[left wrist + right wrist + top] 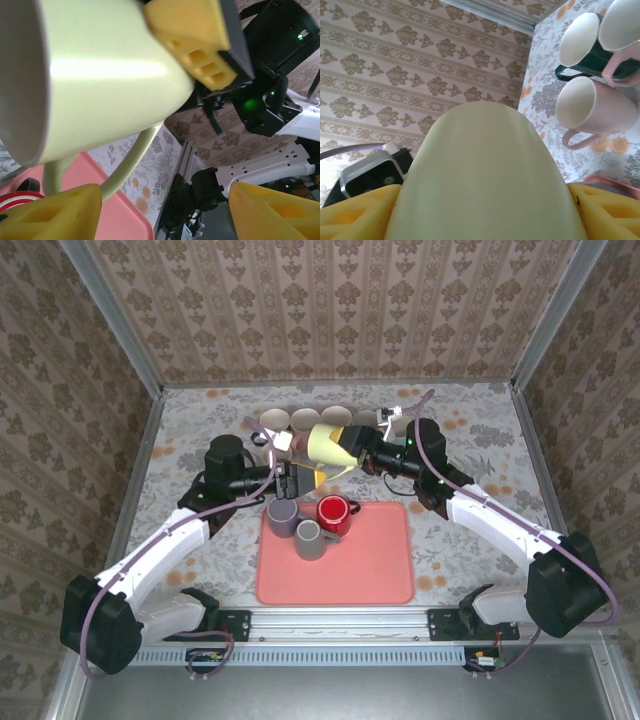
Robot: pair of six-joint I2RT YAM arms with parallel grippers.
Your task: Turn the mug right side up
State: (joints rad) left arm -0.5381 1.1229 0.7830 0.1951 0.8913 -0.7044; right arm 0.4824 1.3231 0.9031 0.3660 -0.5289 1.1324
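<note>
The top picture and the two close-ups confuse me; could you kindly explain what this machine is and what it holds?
These are two robot arms bolted at the table's near edge, each ending in a two-finger gripper. The top picture looks down from above and behind them; the other two come from cameras on the wrists, so the yellow blocks are fingers. The right gripper is clamped on a pale yellow mug, held sideways in the air. The left gripper is open close by, near its handle. On the pink tray sit a red mug and two greyish ones. More mugs line the back.
</note>
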